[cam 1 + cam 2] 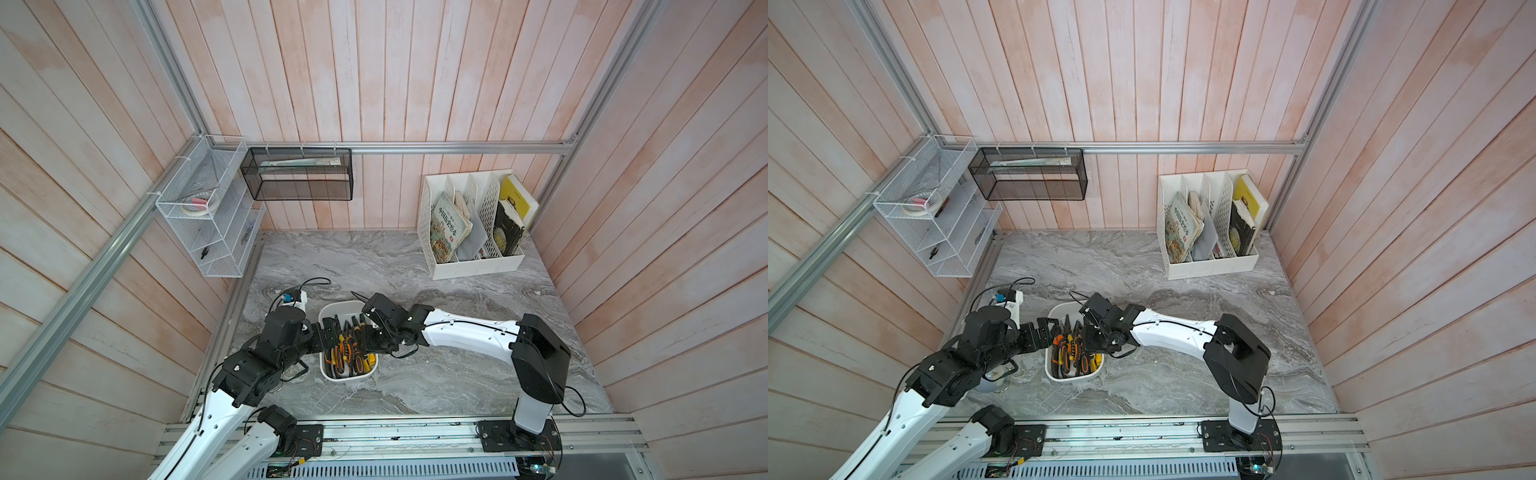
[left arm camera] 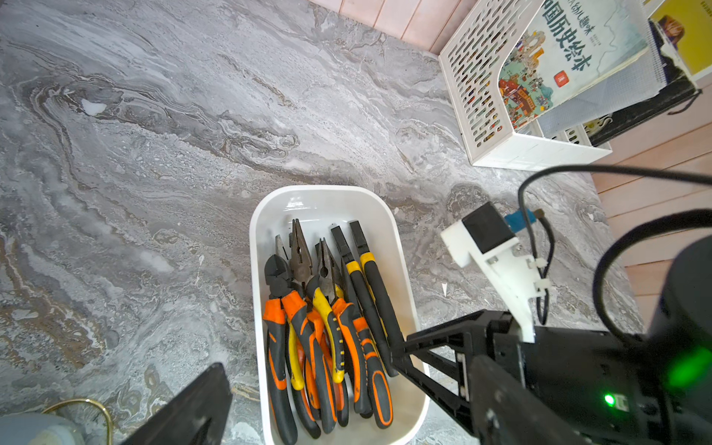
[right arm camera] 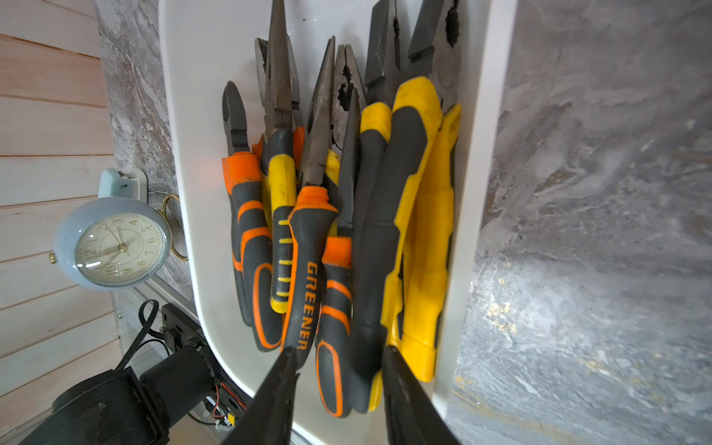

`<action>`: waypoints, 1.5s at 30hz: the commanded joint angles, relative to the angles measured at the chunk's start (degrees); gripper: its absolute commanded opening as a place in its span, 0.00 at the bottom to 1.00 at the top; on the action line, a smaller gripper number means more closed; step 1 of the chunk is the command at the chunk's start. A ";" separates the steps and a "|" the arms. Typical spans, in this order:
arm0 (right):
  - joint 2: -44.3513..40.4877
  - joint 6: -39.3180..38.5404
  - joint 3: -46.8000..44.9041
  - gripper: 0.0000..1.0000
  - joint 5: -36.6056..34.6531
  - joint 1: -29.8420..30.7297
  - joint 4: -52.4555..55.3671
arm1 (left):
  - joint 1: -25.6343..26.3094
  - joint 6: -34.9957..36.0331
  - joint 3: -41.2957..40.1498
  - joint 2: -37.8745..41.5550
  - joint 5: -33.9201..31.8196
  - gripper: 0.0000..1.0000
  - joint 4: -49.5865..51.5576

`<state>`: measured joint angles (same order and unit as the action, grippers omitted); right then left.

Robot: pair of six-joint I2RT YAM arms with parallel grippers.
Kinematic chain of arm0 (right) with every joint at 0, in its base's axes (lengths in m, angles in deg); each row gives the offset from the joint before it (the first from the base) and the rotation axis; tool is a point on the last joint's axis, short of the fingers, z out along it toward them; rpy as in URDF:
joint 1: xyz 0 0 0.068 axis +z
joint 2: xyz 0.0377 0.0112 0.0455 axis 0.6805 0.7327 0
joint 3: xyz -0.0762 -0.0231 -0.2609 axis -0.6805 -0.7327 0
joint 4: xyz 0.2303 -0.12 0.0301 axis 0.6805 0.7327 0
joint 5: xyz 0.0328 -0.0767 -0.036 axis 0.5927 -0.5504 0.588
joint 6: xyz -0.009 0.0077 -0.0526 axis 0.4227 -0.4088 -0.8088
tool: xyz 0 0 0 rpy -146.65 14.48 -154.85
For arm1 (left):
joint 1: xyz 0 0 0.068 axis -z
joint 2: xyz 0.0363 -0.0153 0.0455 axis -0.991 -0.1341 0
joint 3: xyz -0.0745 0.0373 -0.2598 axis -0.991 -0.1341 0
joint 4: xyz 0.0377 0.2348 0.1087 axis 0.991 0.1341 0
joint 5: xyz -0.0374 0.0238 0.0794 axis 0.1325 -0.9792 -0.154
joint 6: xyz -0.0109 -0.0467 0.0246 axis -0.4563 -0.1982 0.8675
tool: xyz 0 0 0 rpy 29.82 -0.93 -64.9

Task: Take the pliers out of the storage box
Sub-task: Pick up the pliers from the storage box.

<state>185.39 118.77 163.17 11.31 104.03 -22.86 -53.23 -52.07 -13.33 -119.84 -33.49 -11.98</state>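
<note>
Two pliers [image 3: 334,308] sit between the right end effector's [image 3: 339,350] jaws.

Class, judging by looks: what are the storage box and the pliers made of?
Storage box: likely glossy white plastic; smooth walls catch highlights. Pliers: jaws look like dark, dull steel, some blotched; handles seem moulded rubbery plastic, matte orange, yellow, black.
</note>
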 commanded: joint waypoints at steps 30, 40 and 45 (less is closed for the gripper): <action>-2.07 -0.82 -1.99 0.00 0.84 -1.29 -5.38 | 0.56 -0.62 -0.65 -1.17 0.67 1.00 0.22; -8.55 -3.37 0.22 0.00 -9.38 -3.04 6.11 | 0.98 -1.15 -0.68 -1.17 0.56 1.00 0.33; -9.68 -4.08 -3.87 0.00 -9.86 -6.50 6.27 | 1.14 -1.15 -0.67 -1.49 0.62 1.00 0.40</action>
<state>176.60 115.54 161.36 7.21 100.27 -19.34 -52.47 -52.70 -13.36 -121.19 -33.31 -11.98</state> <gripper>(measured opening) 0.148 0.999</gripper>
